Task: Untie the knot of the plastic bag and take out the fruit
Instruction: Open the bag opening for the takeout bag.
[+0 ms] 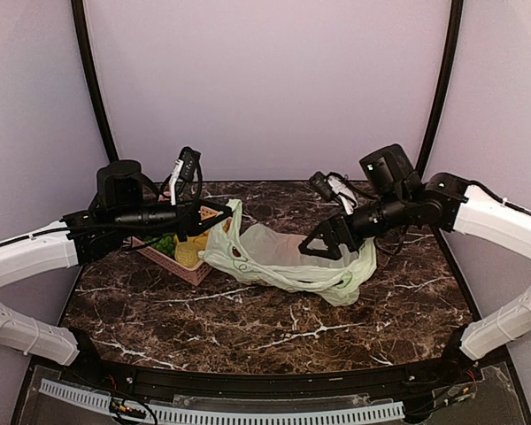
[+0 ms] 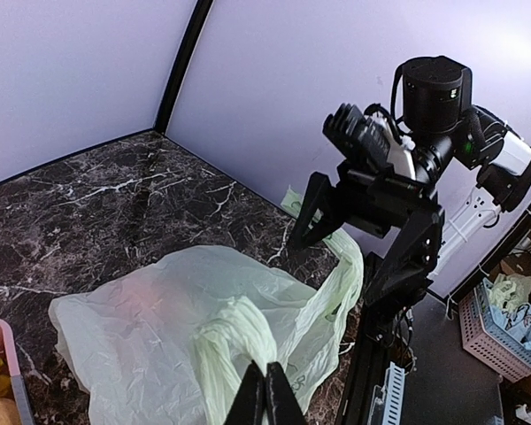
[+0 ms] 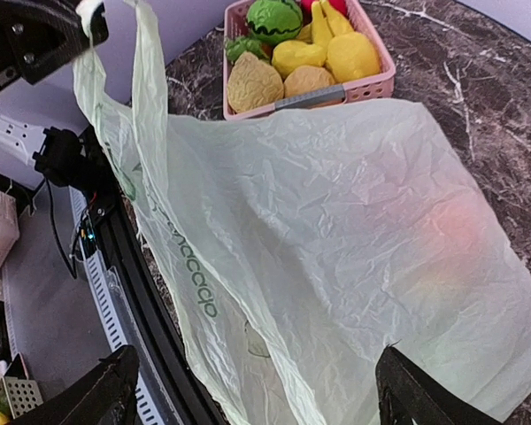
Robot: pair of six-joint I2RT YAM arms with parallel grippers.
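Note:
The pale green plastic bag [image 1: 288,261] lies on the dark marble table [image 1: 248,328], mostly flat. My left gripper [image 1: 219,212] is shut on one bunched handle [image 2: 239,332] and lifts it at the bag's left end. In the left wrist view the fingers [image 2: 267,394] pinch that strand. My right gripper [image 1: 326,250] hovers wide open just above the bag's right part, empty; its fingertips [image 3: 115,376] straddle the bag [image 3: 336,230]. A reddish-orange fruit [image 3: 456,230] glows through the film. The other handle [image 2: 350,266] hangs loose. I see no knot.
A pink basket [image 1: 184,268] stands left of the bag, under my left arm. It holds several toy fruits [image 3: 296,55], among them yellow bananas [image 3: 345,49] and a pale textured round piece [image 3: 252,81]. The table's near edge rail [image 3: 142,292] runs well away from the bag.

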